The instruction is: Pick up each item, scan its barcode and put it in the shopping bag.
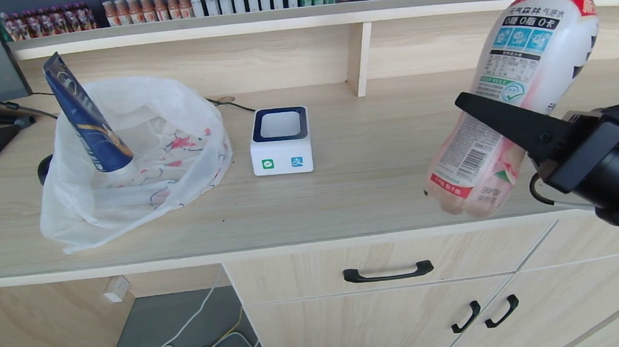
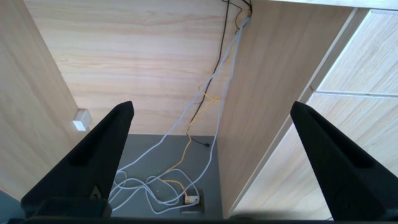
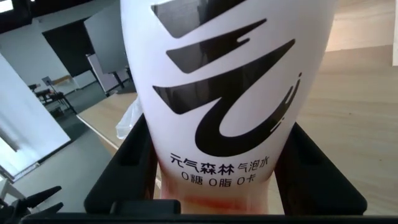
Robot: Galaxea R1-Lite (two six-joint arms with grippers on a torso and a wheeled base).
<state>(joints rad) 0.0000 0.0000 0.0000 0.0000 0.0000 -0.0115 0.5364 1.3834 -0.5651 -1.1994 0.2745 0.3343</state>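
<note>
Bottle (image 1: 520, 71) — long axis near-upright, cap leaning right | right gripper (image 3: 217, 186) clamps midsection

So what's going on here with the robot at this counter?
The robot's right gripper is shut on a pink plastic drink bottle with a white label, holding it tilted and raised at the right end of the light wooden counter. The white box scanner with a dark blue top sits mid-counter, apart from the bottle. A blue tube already stands in the white plastic shopping bag on the left. The left gripper hangs open below counter level, holding nothing.
</note>
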